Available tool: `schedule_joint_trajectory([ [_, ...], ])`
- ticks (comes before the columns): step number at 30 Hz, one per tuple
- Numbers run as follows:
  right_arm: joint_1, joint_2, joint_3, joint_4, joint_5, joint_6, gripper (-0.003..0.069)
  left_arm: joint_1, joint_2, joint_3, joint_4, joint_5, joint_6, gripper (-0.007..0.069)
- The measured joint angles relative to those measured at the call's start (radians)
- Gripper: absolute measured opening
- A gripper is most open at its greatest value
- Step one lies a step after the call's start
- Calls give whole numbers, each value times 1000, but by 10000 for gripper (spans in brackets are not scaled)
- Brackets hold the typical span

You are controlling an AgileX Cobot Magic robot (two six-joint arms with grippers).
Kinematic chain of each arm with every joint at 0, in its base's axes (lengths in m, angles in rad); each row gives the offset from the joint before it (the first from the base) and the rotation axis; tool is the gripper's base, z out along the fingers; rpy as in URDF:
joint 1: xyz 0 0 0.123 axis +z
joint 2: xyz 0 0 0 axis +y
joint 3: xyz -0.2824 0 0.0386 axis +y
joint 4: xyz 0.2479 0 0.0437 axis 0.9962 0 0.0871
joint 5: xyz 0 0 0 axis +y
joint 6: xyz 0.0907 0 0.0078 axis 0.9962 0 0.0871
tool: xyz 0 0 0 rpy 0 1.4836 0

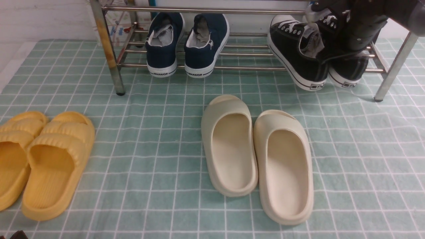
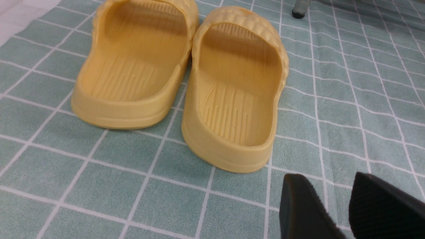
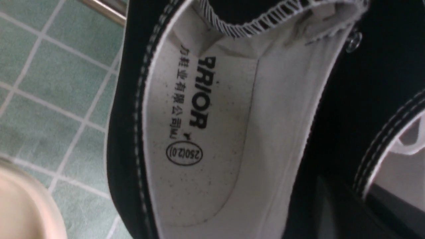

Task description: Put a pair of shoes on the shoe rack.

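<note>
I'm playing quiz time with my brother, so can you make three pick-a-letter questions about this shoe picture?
1. Where are the black sneakers?
A) On the rack
B) Inside a box
C) On the yellow slides

2. How many cream slides are there?
A) One
B) Two
C) Five

3. How is the left gripper?
A) Holding a sneaker
B) Shut
C) Open

1: A, the black sneakers rest on the rack's bars.
2: B, two cream slides lie side by side.
3: C, the left gripper's fingertips stand apart.

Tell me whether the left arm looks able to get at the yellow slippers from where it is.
Probably yes: the left gripper hangs open near the yellow slippers, with nothing visible between them.
</note>
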Motion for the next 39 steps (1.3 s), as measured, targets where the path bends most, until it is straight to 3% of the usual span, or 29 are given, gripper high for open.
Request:
schedule_joint_trajectory([
  [9,1,13,-2,0,-26,18,40,0,0,0,0,0,0,237],
  [14,1,6,-7,-3,-26,51,192,0,0,0,0,0,0,237],
  [15,1,-4,-8,-4,2,67,276,0,0,0,0,0,0,237],
  [18,1,-40,-10,0,108,87,395,0,0,0,0,0,0,237],
  [23,2,-111,-12,10,272,88,465,0,0,0,0,0,0,239],
  [29,3,-264,58,88,295,80,407,0,0,0,0,0,0,239],
  [34,9,-473,228,178,298,63,265,0,0,0,0,0,0,239],
  [35,11,-558,318,200,299,54,204,0,0,0,0,0,0,239],
  [36,11,-569,318,201,299,53,196,0,0,0,0,0,0,239],
  [39,11,-778,528,212,278,55,76,0,0,0,0,0,0,239],
])
